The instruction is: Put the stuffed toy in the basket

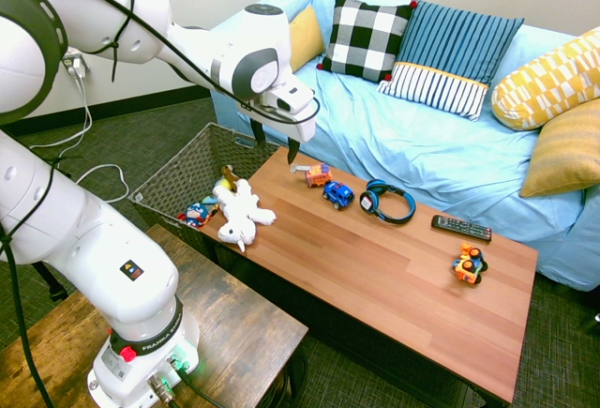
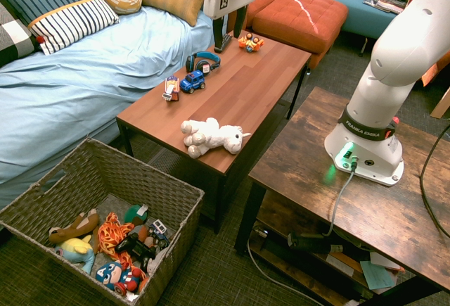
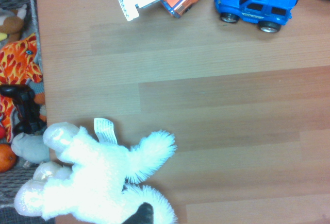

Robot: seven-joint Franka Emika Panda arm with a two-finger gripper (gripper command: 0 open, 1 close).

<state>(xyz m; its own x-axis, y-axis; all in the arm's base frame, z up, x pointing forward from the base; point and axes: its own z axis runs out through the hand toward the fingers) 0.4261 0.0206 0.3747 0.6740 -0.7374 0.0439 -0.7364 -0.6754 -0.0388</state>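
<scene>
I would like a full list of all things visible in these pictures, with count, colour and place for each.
stuffed toy: 1, white, on the table end nearest the basket
basket: 1, grey-brown woven, on the floor beside the table, holding several toys
table: 1, reddish wood, in front of the sofa
police car: 1, blue, mid-table
orange truck: 1, orange, next to the police car
headphones: 1, blue, on the table
orange toy car: 1, far table end
remote: 1, black, on the table's sofa-side edge
sofa: 1, light blue, with several cushions
gripper: 1, open, empty, above the table
</scene>
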